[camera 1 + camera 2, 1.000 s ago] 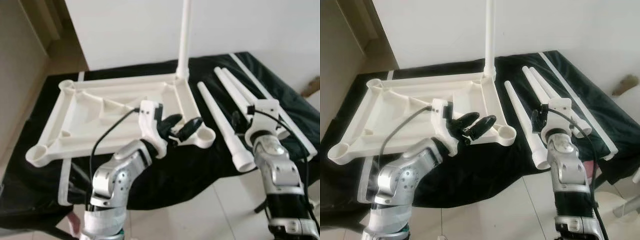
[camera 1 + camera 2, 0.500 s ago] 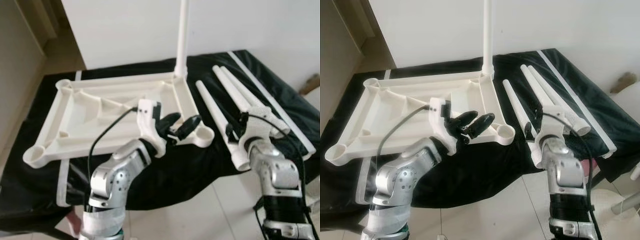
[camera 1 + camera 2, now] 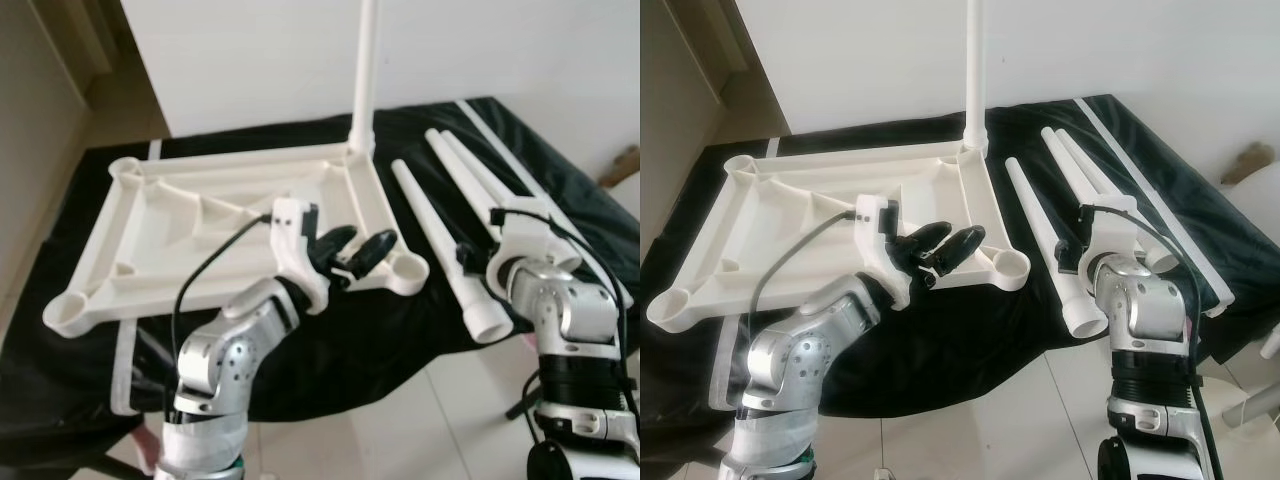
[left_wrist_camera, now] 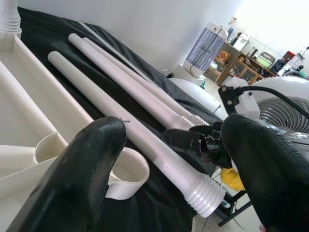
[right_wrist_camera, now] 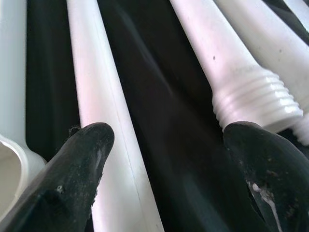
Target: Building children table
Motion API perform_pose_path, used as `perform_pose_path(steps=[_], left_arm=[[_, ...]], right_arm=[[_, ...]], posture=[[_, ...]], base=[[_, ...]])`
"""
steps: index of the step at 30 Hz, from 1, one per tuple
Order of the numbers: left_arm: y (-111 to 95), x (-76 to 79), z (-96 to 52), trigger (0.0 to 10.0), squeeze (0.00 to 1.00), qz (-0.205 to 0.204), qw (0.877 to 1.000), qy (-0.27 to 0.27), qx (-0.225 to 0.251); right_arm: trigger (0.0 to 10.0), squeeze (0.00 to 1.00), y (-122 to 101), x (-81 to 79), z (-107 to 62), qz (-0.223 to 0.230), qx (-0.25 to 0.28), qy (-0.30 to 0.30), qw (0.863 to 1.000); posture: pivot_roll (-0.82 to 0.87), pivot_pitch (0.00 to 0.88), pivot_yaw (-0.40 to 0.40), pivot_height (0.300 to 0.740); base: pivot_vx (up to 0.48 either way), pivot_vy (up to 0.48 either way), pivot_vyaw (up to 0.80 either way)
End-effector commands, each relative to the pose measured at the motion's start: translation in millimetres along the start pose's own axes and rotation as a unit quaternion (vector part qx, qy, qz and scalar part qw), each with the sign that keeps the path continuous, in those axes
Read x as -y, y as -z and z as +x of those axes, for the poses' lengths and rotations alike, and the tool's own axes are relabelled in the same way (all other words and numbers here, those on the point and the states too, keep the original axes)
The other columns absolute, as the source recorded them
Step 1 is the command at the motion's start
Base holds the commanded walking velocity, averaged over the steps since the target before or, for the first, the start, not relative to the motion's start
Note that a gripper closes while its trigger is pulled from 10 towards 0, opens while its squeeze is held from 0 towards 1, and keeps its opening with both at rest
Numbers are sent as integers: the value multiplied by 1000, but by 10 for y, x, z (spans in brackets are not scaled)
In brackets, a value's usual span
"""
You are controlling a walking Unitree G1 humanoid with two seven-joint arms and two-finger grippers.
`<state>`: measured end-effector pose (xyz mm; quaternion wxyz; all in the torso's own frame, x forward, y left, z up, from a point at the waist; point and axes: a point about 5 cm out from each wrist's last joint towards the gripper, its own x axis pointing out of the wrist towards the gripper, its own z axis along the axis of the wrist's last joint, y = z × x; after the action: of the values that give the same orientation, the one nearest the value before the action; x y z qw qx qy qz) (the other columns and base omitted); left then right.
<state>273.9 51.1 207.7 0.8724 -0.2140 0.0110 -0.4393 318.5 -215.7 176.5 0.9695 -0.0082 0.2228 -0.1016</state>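
White ribbed tabletop point(image 3: 200, 215); tapered, thread-ended legs point(image 3: 440, 235) on black cloth point(image 3: 420, 320).

Black cloth point(image 3: 420, 330) over the surface, mostly covered. Upturned white tabletop point(image 3: 170, 235) fills the left half; one leg already standing upright point(image 3: 366, 70) at its far right corner blocks passage there. Left gripper point(image 3: 357, 251) hovers over the near right corner socket point(image 3: 408, 270), fingers spread. Nearest loose leg point(image 3: 445, 255) lies just beside that socket, narrow cloth strip between. Right gripper point(image 5: 159, 159) low over the bare cloth gap between that leg and the next leg point(image 5: 227, 63), fingers apart. Floor point(image 3: 400, 430) free in front.
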Motion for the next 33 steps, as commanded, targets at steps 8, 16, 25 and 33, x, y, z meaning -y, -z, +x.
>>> perform_pose_path(steps=[8,16,25,33], left_arm=[[-41,29,9,10000,0,6,1000,7,0],[-53,18,15,10000,0,7,1000,7,1],[-75,16,22,10000,0,9,1000,8,3],[-84,15,20,10000,0,11,1000,6,5]], right_arm=[[10000,0,54,1,31,-5,-68,-4,998],[10000,0,88,-48,110,7,-101,-31,994],[10000,0,66,-125,152,1,-120,-56,991],[10000,0,72,-167,175,-1,-131,-65,989]], posture=[[16,25,34,740],[20,15,34,740],[25,12,33,740],[32,10,29,740]], base=[[0,0,0],[0,0,0],[0,0,0],[0,0,0]])
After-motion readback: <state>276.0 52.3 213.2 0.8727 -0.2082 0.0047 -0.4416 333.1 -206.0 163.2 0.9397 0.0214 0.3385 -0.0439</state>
